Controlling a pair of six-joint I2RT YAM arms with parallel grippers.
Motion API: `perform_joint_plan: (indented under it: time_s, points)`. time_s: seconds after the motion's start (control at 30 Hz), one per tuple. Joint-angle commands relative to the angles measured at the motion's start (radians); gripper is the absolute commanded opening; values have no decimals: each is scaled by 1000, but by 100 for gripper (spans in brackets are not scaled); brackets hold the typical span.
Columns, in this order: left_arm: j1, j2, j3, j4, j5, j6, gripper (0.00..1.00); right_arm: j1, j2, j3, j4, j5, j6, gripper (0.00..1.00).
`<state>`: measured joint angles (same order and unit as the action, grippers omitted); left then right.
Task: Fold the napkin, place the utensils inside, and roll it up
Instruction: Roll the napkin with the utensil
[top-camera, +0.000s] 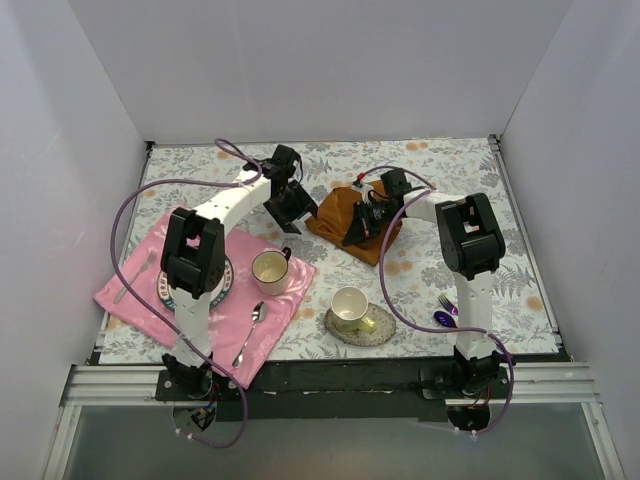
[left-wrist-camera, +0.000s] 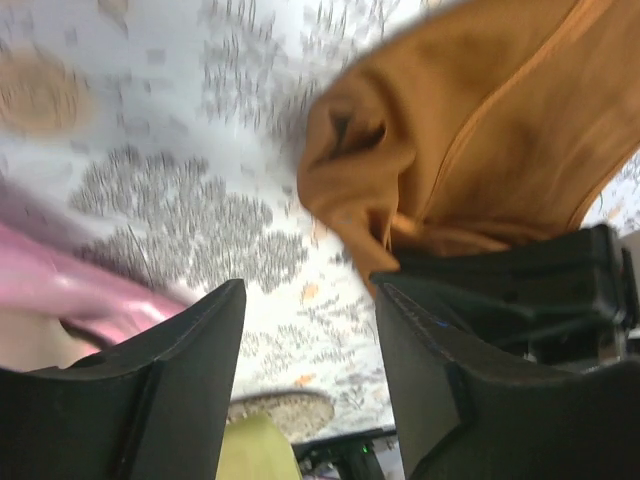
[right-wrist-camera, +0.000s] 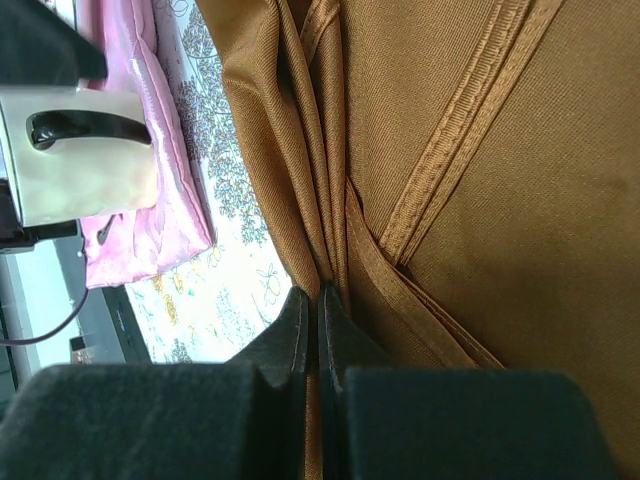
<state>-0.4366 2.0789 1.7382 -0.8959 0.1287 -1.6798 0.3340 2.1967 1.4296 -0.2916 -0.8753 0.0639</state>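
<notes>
**The right hand (top-camera: 365, 222) pinches the napkin (top-camera: 345, 215); the left hand (top-camera: 290, 205) is parted**

Top: the napkin lies bunched on the bench (top-camera: 450, 180) between both hands.
Left wrist: fingers (left-wrist-camera: 180, 380) spread, empty, napkin just ahead-right.
Right wrist: fingers clamp a napkin fold.

One orange napkin (top-camera: 335, 212), one pink cloth (top-camera: 140, 300), two cups (top-camera: 270, 270) (top-camera: 349, 306), one saucer (top-camera: 381, 332), one silver spoon (top-camera: 250, 333)

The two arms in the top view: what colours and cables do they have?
Both the left arm and the right arm have white links and black joint housings. A purple cable loops along each. The jaws are black and wedge-shaped.
</notes>
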Motion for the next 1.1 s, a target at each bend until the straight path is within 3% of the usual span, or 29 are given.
perform_joint_plan:
  time_s: [0.0,0.4,0.73,0.87,0.97,1.0,1.07]
  points:
    - [-40,-66,-68,93,40,-124,56,-4,77,-20,-89,183,-87,1]
    - [-88,98,29,121,101,-277,55,-4,78,-9,-109,200,-111,1]
    - [-99,188,78,72,66,-305,46,-3,80,0,-118,214,-124,1]
    - [-103,230,121,0,5,-282,36,0,75,8,-132,237,-133,1]
    - [-100,230,95,23,-17,-252,19,14,54,25,-146,262,-144,6]
    - [-100,231,95,25,-18,-238,10,16,41,28,-149,268,-150,8]
    - [-105,231,96,20,-15,-213,2,22,29,43,-176,292,-171,13]
